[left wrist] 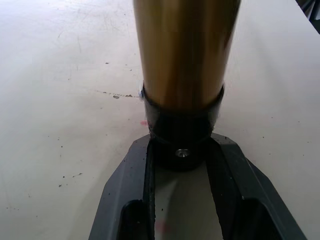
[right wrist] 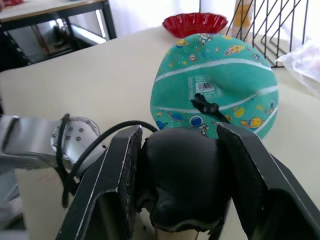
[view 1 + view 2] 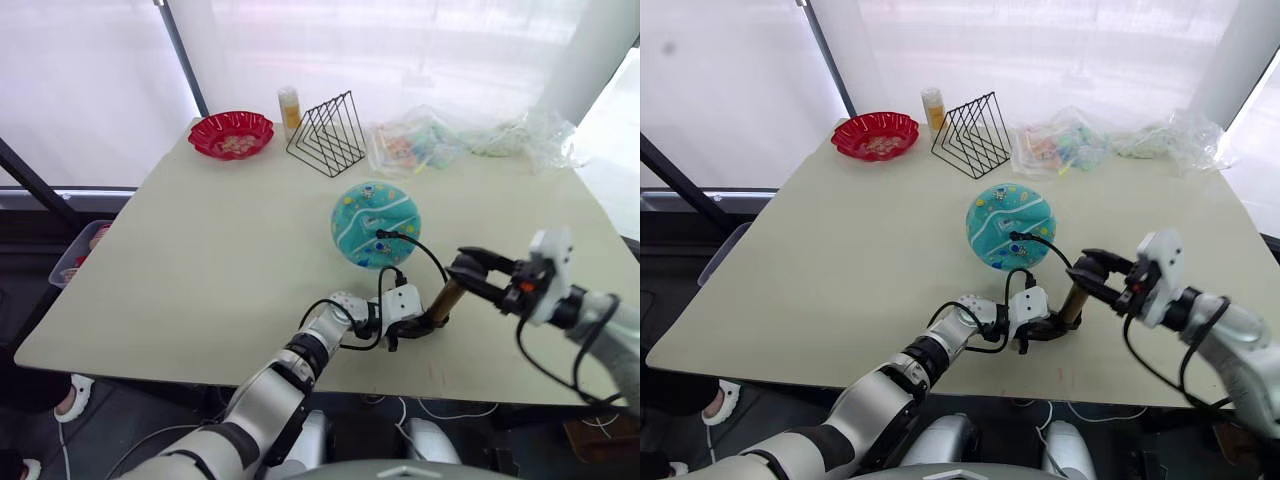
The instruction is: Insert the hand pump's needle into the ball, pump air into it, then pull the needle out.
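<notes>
The teal ball [image 3: 375,222] with white stripes lies partly flat on the table [image 3: 200,270]. A thin black hose [image 3: 420,250] runs from the hand pump [image 3: 443,303] to the ball's top, where its tip [image 2: 205,105] presses against the skin. The needle is hidden there. The bronze pump stands tilted near the front edge. My left gripper [image 1: 182,146] is shut on its black bottom cap, also seen in the head view [image 3: 412,332]. My right gripper [image 2: 180,132] is shut on the black handle at the pump's top [image 3: 462,268].
A red scalloped bowl [image 3: 231,134], a yellow bottle [image 3: 289,108] and a black wire rack [image 3: 328,135] stand along the far side. Clear plastic bags [image 3: 420,140] lie at the back right. The table's front edge runs just below the pump.
</notes>
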`<state>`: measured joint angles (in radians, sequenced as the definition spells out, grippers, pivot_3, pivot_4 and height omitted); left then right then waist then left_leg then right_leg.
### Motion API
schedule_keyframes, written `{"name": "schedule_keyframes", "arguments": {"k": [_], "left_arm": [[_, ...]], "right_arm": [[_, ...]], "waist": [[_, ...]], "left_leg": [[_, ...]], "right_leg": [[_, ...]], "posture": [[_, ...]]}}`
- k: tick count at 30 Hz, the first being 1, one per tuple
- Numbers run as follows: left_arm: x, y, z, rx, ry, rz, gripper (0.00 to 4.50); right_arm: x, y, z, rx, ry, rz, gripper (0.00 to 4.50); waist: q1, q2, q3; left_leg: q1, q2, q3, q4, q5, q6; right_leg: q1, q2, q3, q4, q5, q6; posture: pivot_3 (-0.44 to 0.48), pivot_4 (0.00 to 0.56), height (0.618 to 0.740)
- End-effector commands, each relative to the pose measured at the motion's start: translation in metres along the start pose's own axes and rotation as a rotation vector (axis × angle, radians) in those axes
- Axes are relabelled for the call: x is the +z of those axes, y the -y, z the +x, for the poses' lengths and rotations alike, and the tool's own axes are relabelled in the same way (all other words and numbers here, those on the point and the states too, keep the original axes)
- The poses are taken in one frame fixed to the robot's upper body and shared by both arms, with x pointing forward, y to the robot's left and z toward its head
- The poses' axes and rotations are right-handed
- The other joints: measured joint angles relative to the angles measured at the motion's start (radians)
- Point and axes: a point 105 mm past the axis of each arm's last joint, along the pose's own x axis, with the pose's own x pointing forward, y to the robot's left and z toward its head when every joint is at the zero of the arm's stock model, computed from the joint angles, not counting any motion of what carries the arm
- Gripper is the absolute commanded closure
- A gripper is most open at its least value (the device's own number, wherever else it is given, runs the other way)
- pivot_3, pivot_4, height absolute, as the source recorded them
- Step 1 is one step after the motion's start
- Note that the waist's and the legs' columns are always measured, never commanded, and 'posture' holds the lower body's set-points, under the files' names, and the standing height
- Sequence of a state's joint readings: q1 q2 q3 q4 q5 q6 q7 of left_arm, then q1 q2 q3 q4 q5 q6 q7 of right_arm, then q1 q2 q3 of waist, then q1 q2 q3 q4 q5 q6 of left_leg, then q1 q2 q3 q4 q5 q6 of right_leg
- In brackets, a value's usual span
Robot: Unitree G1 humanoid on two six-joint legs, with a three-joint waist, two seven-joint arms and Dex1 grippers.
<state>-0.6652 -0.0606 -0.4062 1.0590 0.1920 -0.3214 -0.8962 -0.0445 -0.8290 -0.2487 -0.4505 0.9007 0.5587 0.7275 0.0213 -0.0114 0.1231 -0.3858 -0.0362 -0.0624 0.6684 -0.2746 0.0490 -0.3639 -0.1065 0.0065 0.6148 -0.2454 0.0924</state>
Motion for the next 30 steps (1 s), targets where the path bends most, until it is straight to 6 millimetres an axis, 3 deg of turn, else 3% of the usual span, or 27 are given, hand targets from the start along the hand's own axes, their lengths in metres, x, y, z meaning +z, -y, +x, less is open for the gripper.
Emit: {"name": "schedule_keyframes", "arguments": {"k": [1,5,9,11,16,20,22,30], "left_arm": [[-0.073,0.039,-0.012,-0.094,-0.252,-0.153,3.43],[-0.073,0.041,-0.012,-0.102,-0.252,-0.149,3.43],[-0.073,0.041,-0.012,-0.105,-0.252,-0.148,3.43],[-0.073,0.041,-0.012,-0.105,-0.252,-0.148,3.43],[-0.073,0.041,-0.012,-0.104,-0.25,-0.148,3.43],[-0.073,0.04,-0.012,-0.102,-0.251,-0.147,3.43],[-0.072,0.04,-0.012,-0.102,-0.25,-0.145,3.43],[-0.071,0.039,-0.011,-0.098,-0.249,-0.145,3.43]], "right_arm": [[0.079,-0.007,-0.018,0.019,0.184,-0.149,2.6],[0.126,-0.008,-0.033,0.017,0.228,-0.208,2.6],[0.147,-0.009,-0.039,0.008,0.255,-0.217,2.6],[0.141,-0.007,-0.038,0.0,0.246,-0.196,2.6],[0.068,-0.006,-0.021,-0.011,0.082,-0.089,2.6],[-0.007,-0.011,-0.008,-0.025,-0.085,-0.031,2.6],[-0.033,-0.01,-0.005,-0.047,-0.122,0.004,2.6],[-0.089,-0.009,0.001,-0.122,-0.134,0.016,2.6]], "waist": [[0.004,0.0,0.0],[0.02,0.002,0.005],[0.02,-0.001,0.007],[0.02,-0.004,0.009],[0.02,-0.01,0.003],[0.014,-0.015,-0.009],[0.01,-0.017,-0.011],[0.005,-0.017,-0.019]], "left_leg": [[-0.001,0.0,0.0,0.0,0.0,0.0],[-0.014,-0.001,-0.004,0.001,0.0,0.0],[-0.014,-0.001,-0.004,0.0,0.0,0.0],[-0.015,-0.002,-0.004,0.0,0.0,0.0],[-0.016,-0.002,-0.005,0.0,0.0,0.0],[-0.013,0.0,-0.006,-0.001,0.0,0.0],[-0.01,0.001,-0.006,-0.001,0.0,0.0],[-0.009,0.001,-0.006,-0.001,0.0,0.0]], "right_leg": [[-0.001,0.0,0.0,0.0,0.0,0.0],[-0.011,0.001,-0.004,-0.001,0.003,0.003],[-0.01,-0.003,-0.004,-0.005,0.002,0.0],[-0.01,-0.005,-0.004,-0.006,0.002,0.0],[-0.01,-0.006,-0.006,-0.007,0.002,0.0],[-0.009,-0.004,-0.006,-0.006,0.003,0.002],[-0.007,-0.003,-0.005,-0.006,0.002,0.0],[-0.007,0.002,-0.008,-0.006,0.003,0.001]], "posture": [[0.0,0.15,0.74],[0.0,0.15,0.74],[0.0,0.15,0.74],[0.0,0.15,0.74],[0.0,0.15,0.74],[0.0,0.15,0.74],[0.0,0.15,0.74],[0.0,0.15,0.74]]}}
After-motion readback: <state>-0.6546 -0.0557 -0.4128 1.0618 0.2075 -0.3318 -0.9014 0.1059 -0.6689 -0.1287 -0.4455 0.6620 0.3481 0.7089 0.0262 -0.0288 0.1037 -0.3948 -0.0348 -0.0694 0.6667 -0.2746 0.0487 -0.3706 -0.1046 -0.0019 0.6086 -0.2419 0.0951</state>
